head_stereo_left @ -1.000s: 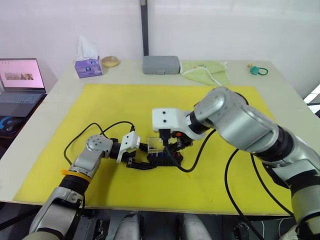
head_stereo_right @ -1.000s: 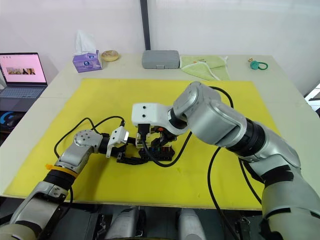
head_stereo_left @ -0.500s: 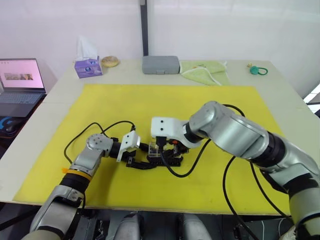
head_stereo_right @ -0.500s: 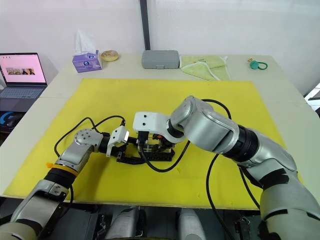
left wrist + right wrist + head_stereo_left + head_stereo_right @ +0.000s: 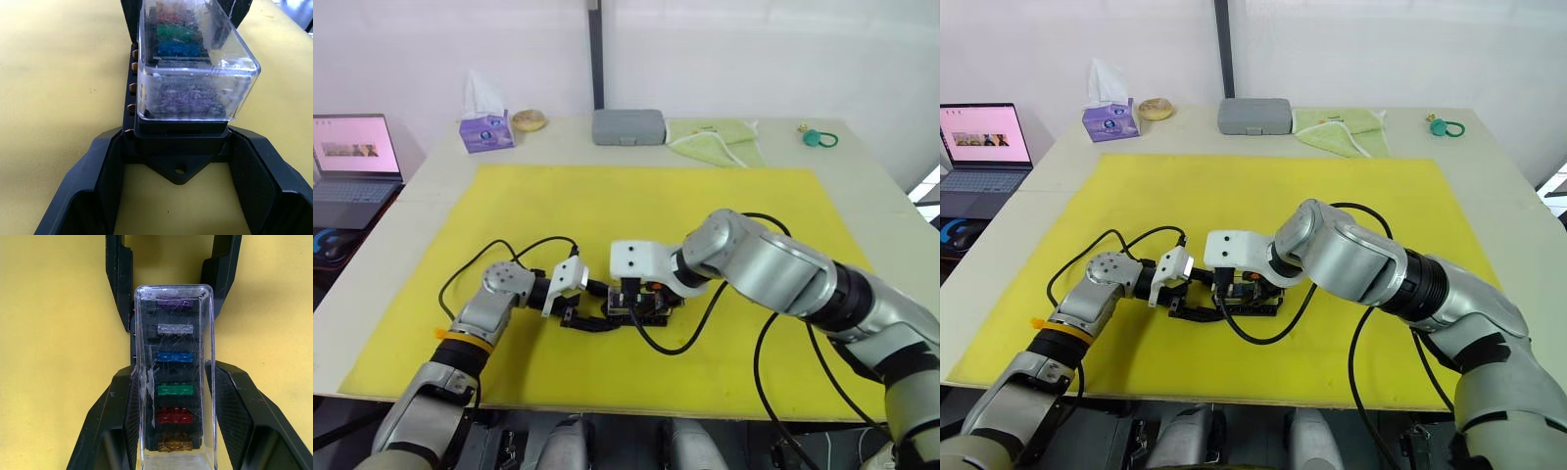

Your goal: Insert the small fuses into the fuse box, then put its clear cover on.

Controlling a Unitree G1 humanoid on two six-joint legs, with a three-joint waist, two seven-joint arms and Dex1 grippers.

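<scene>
Fuses and cover come together in the middle of our yellow mat. Starting at our left, our left gripper lies low on the mat and its two black fingers squeeze one end of the fuse box, holding it tight. Next to it, the fuse box sits flat near the front middle of the mat, and the clear cover sits on top of it. Through the cover we see the small fuses in a row in their slots: purple, grey, blue, green, red and orange. To the right, our right gripper comes down over the box, with one finger on each long side of the cover. These fingers press the cover and hold it between them. Far back on the table rest a tissue box, a grey case and a green cloth.
</scene>
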